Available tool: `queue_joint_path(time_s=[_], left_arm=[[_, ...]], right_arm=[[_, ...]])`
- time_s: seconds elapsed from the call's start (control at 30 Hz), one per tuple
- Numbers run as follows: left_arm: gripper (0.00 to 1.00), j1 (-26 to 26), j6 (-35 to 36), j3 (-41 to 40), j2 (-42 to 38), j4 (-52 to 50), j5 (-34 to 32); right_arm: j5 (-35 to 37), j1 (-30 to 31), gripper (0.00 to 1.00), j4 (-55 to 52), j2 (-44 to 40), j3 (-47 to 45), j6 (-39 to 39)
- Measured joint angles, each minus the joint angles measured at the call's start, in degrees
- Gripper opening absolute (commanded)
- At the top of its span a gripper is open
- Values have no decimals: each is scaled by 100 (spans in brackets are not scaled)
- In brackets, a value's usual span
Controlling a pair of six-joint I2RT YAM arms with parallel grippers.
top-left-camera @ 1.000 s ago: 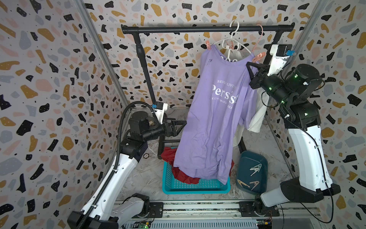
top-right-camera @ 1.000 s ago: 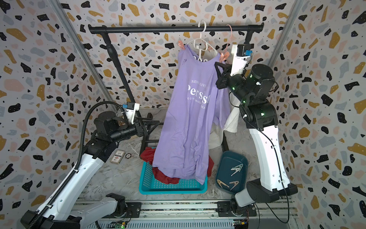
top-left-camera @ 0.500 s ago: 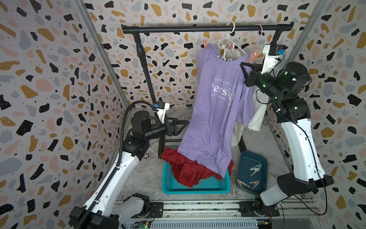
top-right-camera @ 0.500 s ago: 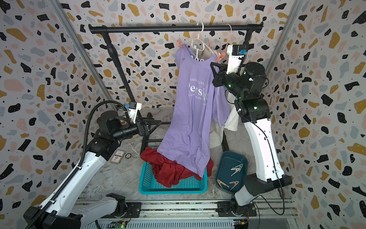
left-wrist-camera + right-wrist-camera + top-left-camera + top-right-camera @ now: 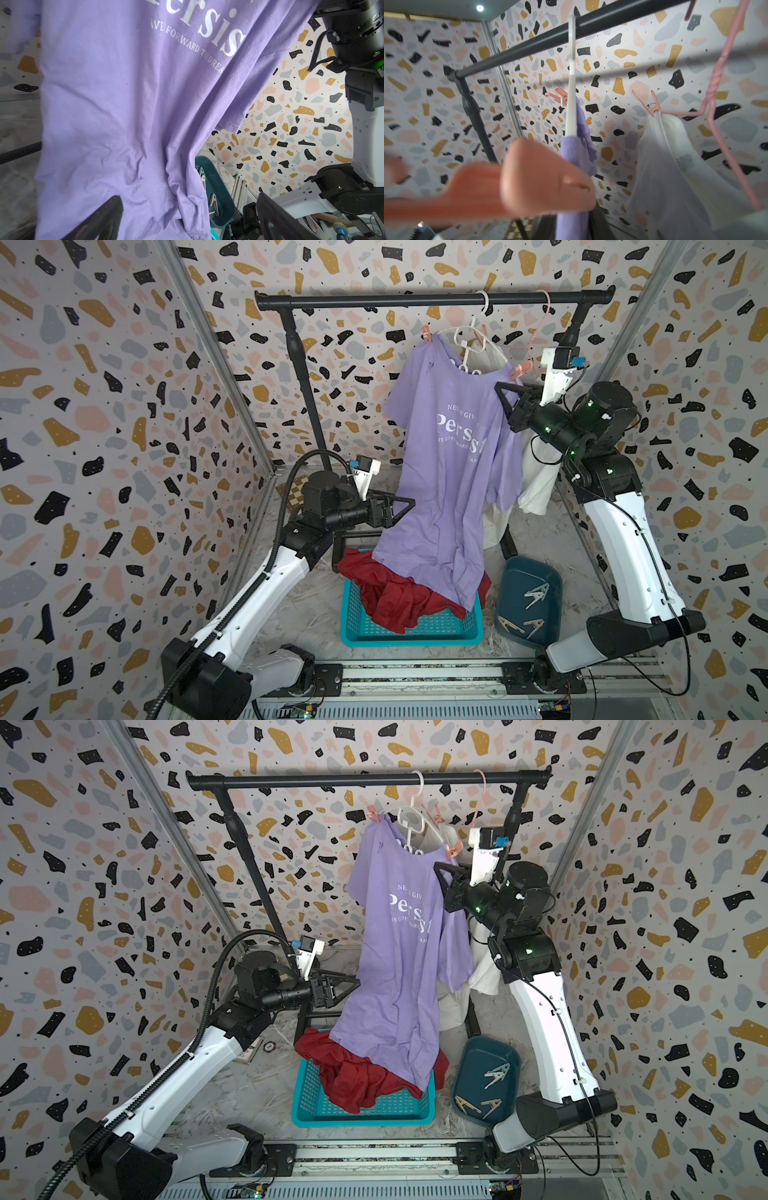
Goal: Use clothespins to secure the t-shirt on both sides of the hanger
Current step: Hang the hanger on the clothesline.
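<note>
The purple t-shirt (image 5: 449,497) hangs on a white hanger (image 5: 469,333) from the black rail (image 5: 374,302). A pink clothespin (image 5: 427,333) grips its left shoulder. At the right shoulder sits a peach clothespin (image 5: 521,369), seen huge and blurred in the right wrist view (image 5: 546,178), its tip against the purple cloth. My right gripper (image 5: 506,390) is just below that pin; whether it touches the pin is unclear. My left gripper (image 5: 188,220) is open, low by the shirt's left edge (image 5: 399,508), with cloth hanging in front of it. Three spare clothespins (image 5: 536,593) lie in the tray.
A dark teal tray (image 5: 515,580) sits at the floor's right. A turquoise basket (image 5: 411,635) holds a red garment (image 5: 386,597) under the shirt's hem. A white garment (image 5: 540,472) hangs behind on a pink hanger (image 5: 536,331) with its own peach pin (image 5: 480,337).
The right gripper and the peach clothespin have moved left and down to the shirt's right shoulder. The shirt's hem has swung and uncovered more of the red garment. The left arm has moved right, towards the shirt.
</note>
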Motion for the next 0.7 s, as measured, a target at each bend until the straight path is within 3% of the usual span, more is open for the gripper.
queue_joint_path(time_s=[0.27,0.7], left_arm=[[99,-643,11,2,516,557,-48],[100,-1545,-55,361,2037,1207,-116]], right_arm=[[-59,2,99,160,-428,-669,-120],[675,7,100,280,-2236,-3805,260]])
